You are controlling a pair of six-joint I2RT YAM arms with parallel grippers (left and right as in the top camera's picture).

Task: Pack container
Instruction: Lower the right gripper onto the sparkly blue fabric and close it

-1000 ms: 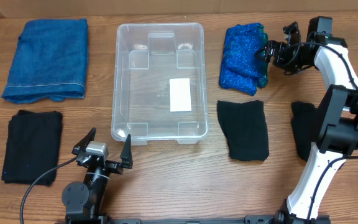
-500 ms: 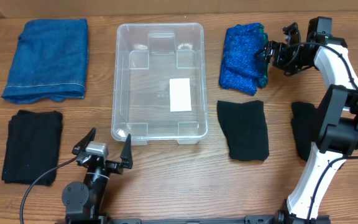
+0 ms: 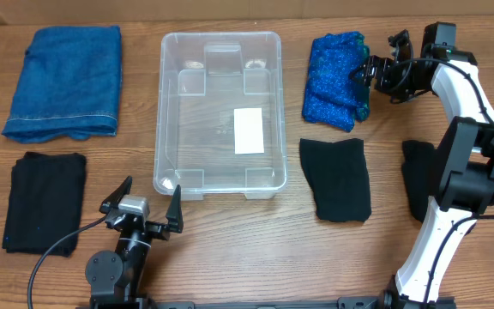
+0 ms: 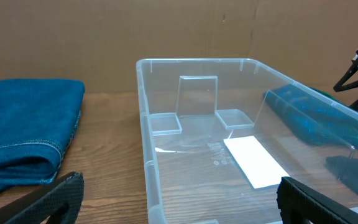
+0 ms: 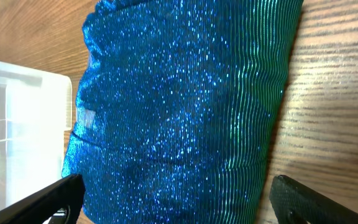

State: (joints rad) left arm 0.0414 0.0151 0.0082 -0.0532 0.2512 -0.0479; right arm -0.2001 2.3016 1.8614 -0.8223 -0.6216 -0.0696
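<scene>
The container (image 3: 159, 112) is a clear rectangular bin in the middle of the table, with only a white label (image 3: 249, 131) on its bottom. My left gripper (image 3: 152, 192) is open just in front of the container's near left corner (image 4: 146, 186), holding nothing (image 4: 182, 205). My right gripper (image 3: 377, 58) is open at the far right, beside a folded glittery blue cloth (image 3: 335, 81). In the right wrist view its fingers straddle that cloth (image 5: 179, 112) with a wide gap (image 5: 179, 205), and nothing is gripped.
A folded blue towel (image 3: 65, 81) lies far left, with a black cloth (image 3: 45, 202) in front of it. Another black cloth (image 3: 337, 178) lies right of the container. A further black cloth (image 3: 417, 176) is partly hidden behind the right arm.
</scene>
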